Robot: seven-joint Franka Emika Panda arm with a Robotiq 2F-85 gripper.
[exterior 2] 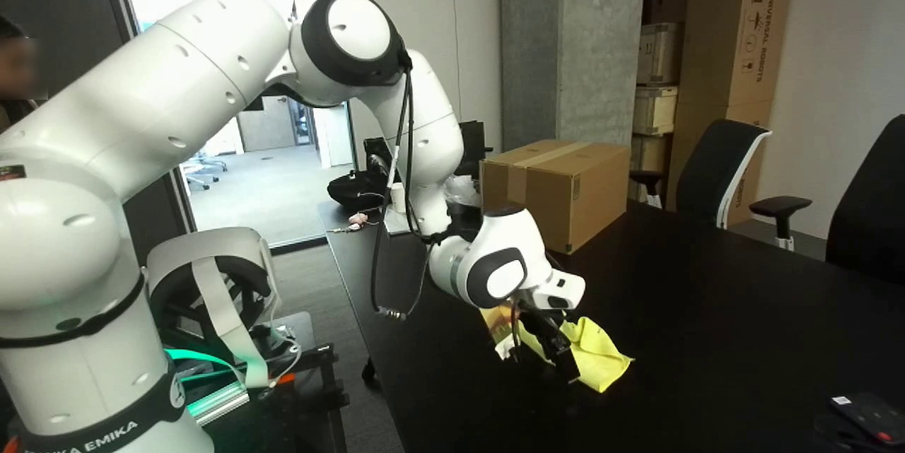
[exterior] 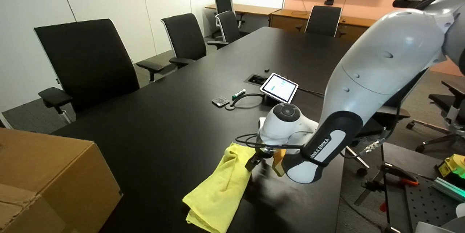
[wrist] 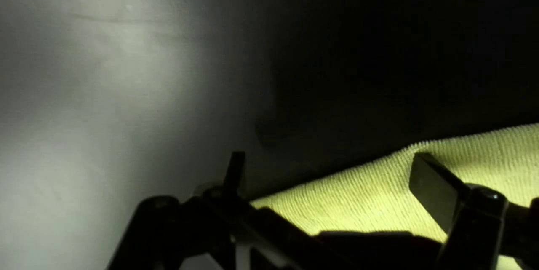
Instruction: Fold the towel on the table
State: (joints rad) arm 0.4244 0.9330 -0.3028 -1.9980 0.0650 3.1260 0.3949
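The pale yellow-green towel (exterior: pixel 221 191) lies as a narrow, rumpled strip on the black table (exterior: pixel 163 145), with layered edges at one end. It also shows in an exterior view (exterior 2: pixel 597 357), partly hidden behind the gripper. My gripper (exterior: pixel 254 162) is low at the towel's long edge; it also shows from another side (exterior 2: pixel 562 365). In the wrist view the gripper (wrist: pixel 329 156) has its fingers wide apart. The right finger is over or against the towel (wrist: pixel 358 198) near its edge, where the cloth bends. The left finger is over bare table (wrist: pixel 126 93). Nothing is clamped between them.
A cardboard box (exterior: pixel 65 178) stands on the table near the towel, also seen in an exterior view (exterior 2: pixel 565 184). Farther along are a tablet (exterior: pixel 279 88), a marker (exterior: pixel 238 93), a small square device (exterior: pixel 220 101) and a cable. Chairs (exterior: pixel 87 62) line the table.
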